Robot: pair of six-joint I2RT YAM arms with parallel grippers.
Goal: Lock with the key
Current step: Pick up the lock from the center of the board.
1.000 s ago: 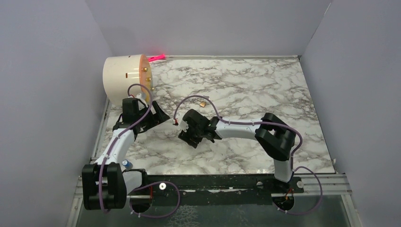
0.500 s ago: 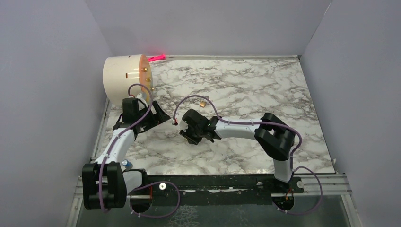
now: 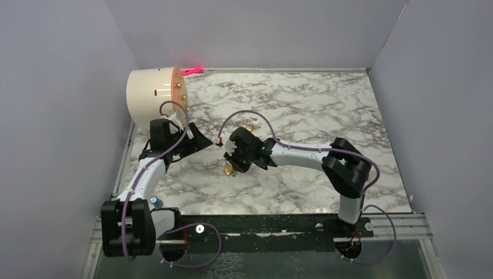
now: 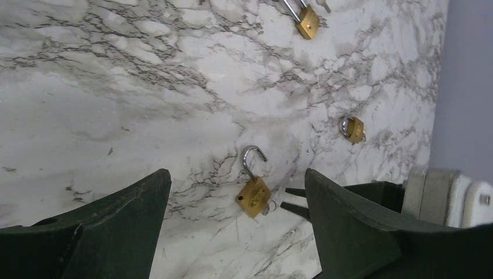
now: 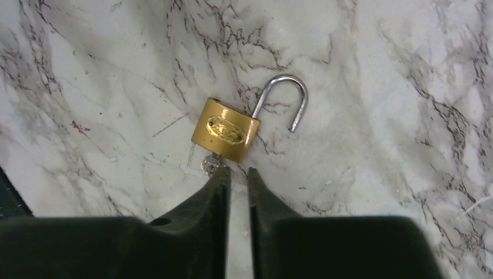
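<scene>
A brass padlock (image 5: pixel 227 131) lies flat on the marble table with its steel shackle (image 5: pixel 285 96) swung open. A small key (image 5: pixel 212 164) sticks out of its bottom edge. My right gripper (image 5: pixel 238 172) is just behind the key, its fingers nearly together with a thin gap and nothing between them. In the top view the padlock (image 3: pixel 228 170) lies just below the right gripper (image 3: pixel 232 161). My left gripper (image 4: pixel 237 174) is wide open and empty, hovering behind and to the left of the same padlock (image 4: pixel 254 196).
Two more brass padlocks lie farther out, one (image 4: pixel 353 129) nearby and one (image 4: pixel 307 22) at the frame's top. A white drum (image 3: pixel 152 96) with brass pegs stands at the back left, a pink object (image 3: pixel 193 71) behind it. Grey walls enclose the table.
My right gripper has drawn back up and to the right, uncovering the padlock it had hidden. The left arm has barely moved.
</scene>
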